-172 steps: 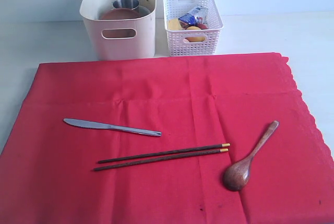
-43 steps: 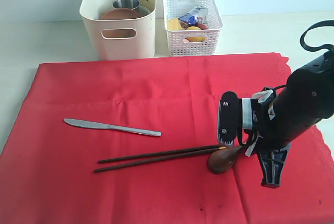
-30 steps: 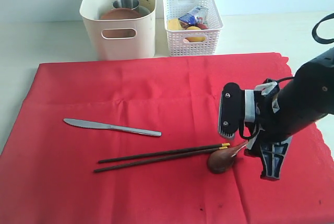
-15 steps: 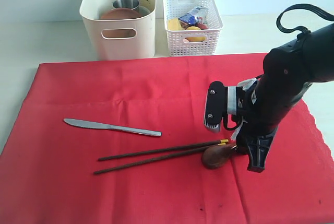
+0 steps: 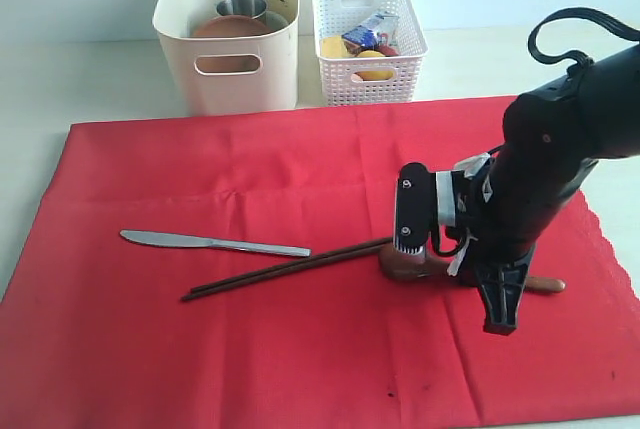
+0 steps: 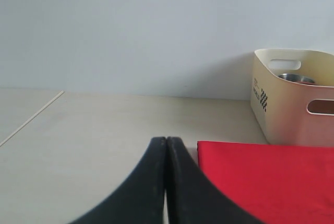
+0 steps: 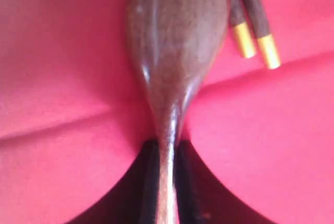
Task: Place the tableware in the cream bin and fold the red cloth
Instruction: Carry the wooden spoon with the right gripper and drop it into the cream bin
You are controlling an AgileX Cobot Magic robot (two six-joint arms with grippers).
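My right gripper [image 7: 165, 148] is shut on the handle of the brown wooden spoon [image 7: 175, 31], low over the red cloth [image 5: 250, 349]. In the exterior view the spoon's bowl [image 5: 402, 265] shows left of the right gripper [image 5: 452, 267] and the handle end pokes out on its right. The dark chopsticks [image 5: 290, 267] lie beside the spoon, their yellow tips [image 7: 255, 46] near its bowl. The steel knife [image 5: 213, 243] lies to the left. The cream bin [image 5: 232, 34] holds the steel cup [image 5: 241, 6] and wooden plate [image 5: 228, 27]. My left gripper [image 6: 166, 140] is shut on nothing, off the cloth's edge.
A white perforated basket [image 5: 368, 44] with food items stands right of the cream bin, behind the cloth. The cloth's scalloped edge [image 5: 608, 249] runs along the right side. Pale table [image 6: 104, 130] surrounds the cloth.
The right arm came in over the spoon and closed on its handle. Spoon and chopsticks have since shifted up and left on the cloth, the chopsticks swinging closer to the knife.
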